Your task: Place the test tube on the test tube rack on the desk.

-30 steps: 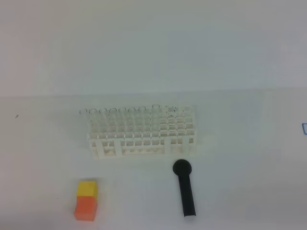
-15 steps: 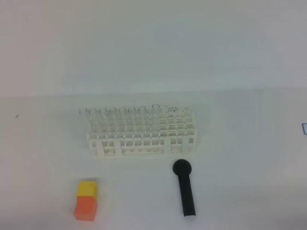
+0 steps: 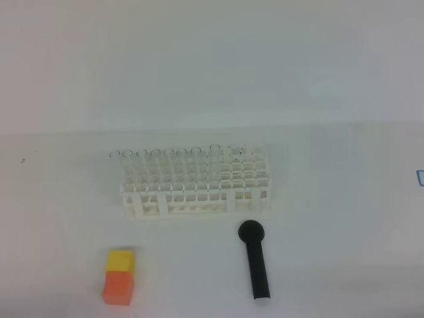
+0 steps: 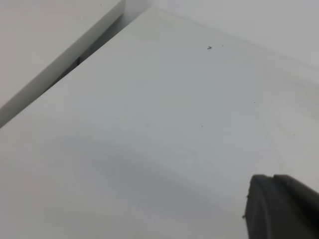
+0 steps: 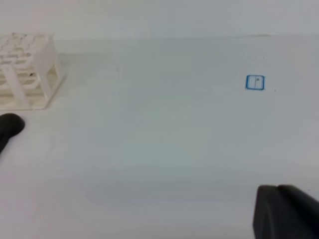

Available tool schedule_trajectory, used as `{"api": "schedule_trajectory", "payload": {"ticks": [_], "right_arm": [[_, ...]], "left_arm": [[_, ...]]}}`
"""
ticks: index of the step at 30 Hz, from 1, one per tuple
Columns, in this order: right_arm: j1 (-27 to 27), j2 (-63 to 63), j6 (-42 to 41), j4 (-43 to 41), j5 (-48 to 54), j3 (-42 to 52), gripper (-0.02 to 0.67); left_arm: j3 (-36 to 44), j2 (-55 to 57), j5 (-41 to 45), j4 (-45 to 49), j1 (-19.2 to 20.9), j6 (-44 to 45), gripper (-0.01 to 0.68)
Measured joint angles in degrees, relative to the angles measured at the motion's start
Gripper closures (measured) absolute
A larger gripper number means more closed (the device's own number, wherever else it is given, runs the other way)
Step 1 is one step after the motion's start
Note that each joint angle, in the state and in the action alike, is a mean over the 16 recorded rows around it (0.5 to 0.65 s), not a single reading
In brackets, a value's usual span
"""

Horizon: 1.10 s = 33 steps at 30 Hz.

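Left gripper [image 4: 282, 208]: dark fingers pressed together at the lower right corner of the left wrist view, holding nothing; only bare desk [image 3: 344, 218] and its far left edge ahead, no task item in sight.

Orange-yellow block [image 3: 119, 276]: near the front edge, left of centre, well apart from the rack.

Test tube rack [image 3: 195, 189]: white lattice, mid-desk, long side parallel to the front edge.

Test tube [image 3: 214, 146]: seen only as faint clear rims along the far row of the rack, upright, long axis vertical, glass almost lost against the white. No loose tube found lying on the desk in any view; which rim belongs to the task's tube cannot be told.

Black stick [image 3: 255, 262]: just in front of the rack's right end, round head toward the rack, shaft pointing at the front edge.

Right gripper [image 5: 285, 211]: fingers closed together, empty, low in the right wrist view. Rack corner and stick head at that view's left edge, so probably the nearer arm, with the tubes lying to its left and farther back.

Blue square mark [image 5: 254, 82]: near the right edge.
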Motion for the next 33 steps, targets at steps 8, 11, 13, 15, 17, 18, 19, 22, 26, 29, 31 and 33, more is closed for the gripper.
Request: {"api": "schedule_trajectory", "payload": {"ticks": [8,11,13,15,17,18,19,22,26,29,31,33], "right_arm": [[-0.06,0.0,-0.99,0.0,0.25,-0.07,0.65],[-0.06,0.0,-1.19,0.0,0.27,-0.08,0.65],[-0.06,0.0,-1.26,0.0,0.29,-0.08,0.65],[-0.06,0.0,-1.31,0.0,0.31,-0.08,0.65],[-0.06,0.0,-1.34,0.0,0.34,-0.08,0.65],[-0.06,0.0,-1.35,0.0,0.36,-0.08,0.65],[-0.06,0.0,-1.36,0.0,0.38,-0.08,0.65],[-0.06,0.0,-1.39,0.0,0.45,-0.08,0.65],[-0.06,0.0,-1.42,0.0,0.54,-0.09,0.65],[-0.06,0.0,-1.44,0.0,0.59,-0.1,0.65],[-0.06,0.0,-1.45,0.0,0.62,-0.1,0.65],[-0.06,0.0,-1.46,0.0,0.63,-0.1,0.65]], "left_arm": [[0.23,-0.16,-0.11,0.01,-0.01,0.02,0.673],[0.58,-0.4,-0.27,0.03,-0.02,0.04,0.673],[0.7,-0.48,-0.32,0.03,-0.03,0.05,0.673],[0.7,-0.48,-0.32,0.03,-0.03,0.05,0.674],[0.81,-0.55,-0.38,0.04,-0.03,0.05,0.674],[0.81,-0.55,-0.38,0.04,-0.03,0.05,0.674],[0.81,-0.55,-0.38,0.04,-0.03,0.05,0.674],[0.81,-0.55,-0.38,0.04,-0.03,0.05,0.674],[0.35,-0.24,-0.16,0.02,-0.01,0.02,0.674],[0.12,-0.08,-0.05,0.01,-0.02,0.01,0.674],[0.12,-0.08,-0.05,0.01,-0.22,0.01,0.674],[0.0,0.0,0.0,0.0,-0.24,0.0,0.674]]}}
